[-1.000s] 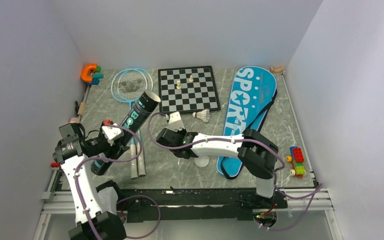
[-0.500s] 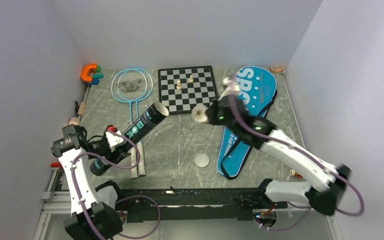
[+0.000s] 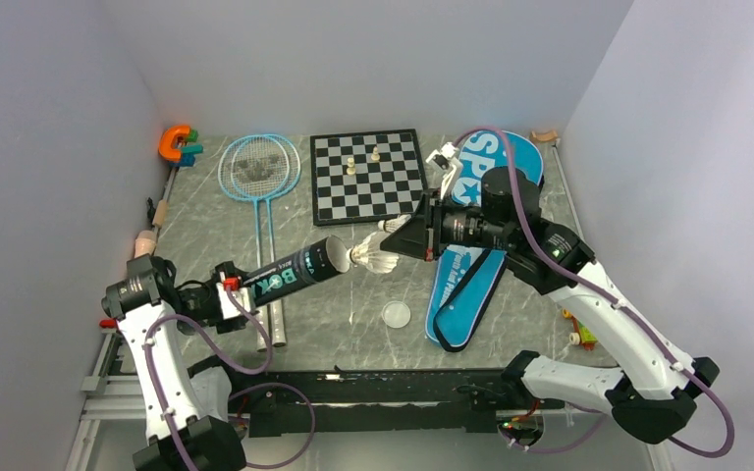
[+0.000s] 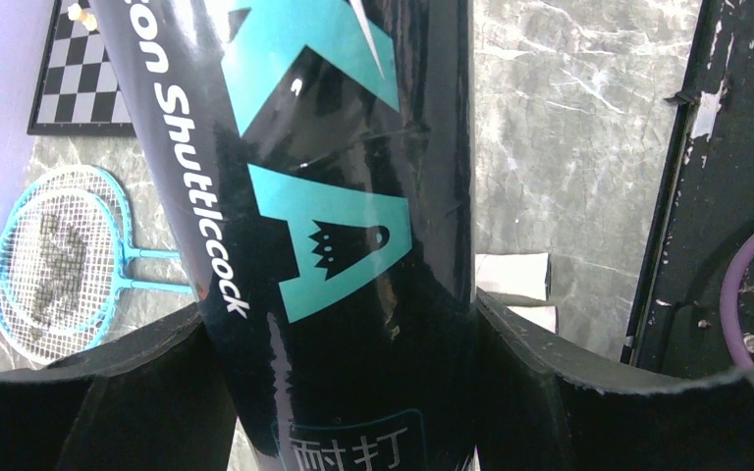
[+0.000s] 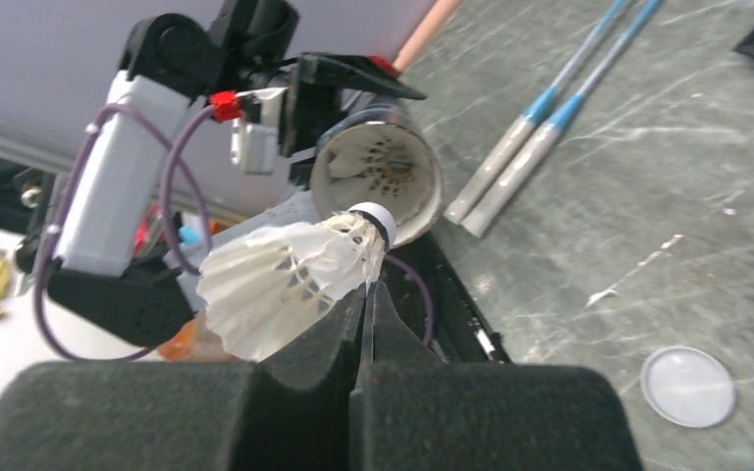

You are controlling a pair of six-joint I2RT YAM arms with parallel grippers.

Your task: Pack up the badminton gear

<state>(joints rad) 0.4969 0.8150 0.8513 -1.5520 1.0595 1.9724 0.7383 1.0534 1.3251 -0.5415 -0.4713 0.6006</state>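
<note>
My left gripper is shut on the black lettered tube and holds it tilted above the table, open mouth toward the right. In the left wrist view the tube fills the space between the jaws. My right gripper is shut on a white feather shuttlecock, its cork just in front of the tube's mouth. White feathers show inside the tube. The shuttlecock sits pinched at the fingertips of my right gripper. Two light-blue rackets lie at the back left. The blue "SPORT" bag lies under the right arm.
A chessboard with pale pieces lies at the back centre. An orange C-shaped toy sits in the back left corner. A round clear lid lies near the front. The racket handles end beside the left gripper. Walls close three sides.
My right gripper has carried the shuttlecock from beside the chessboard up to the tube's mouth. My left gripper has turned the tube and swung its mouth to the right.
</note>
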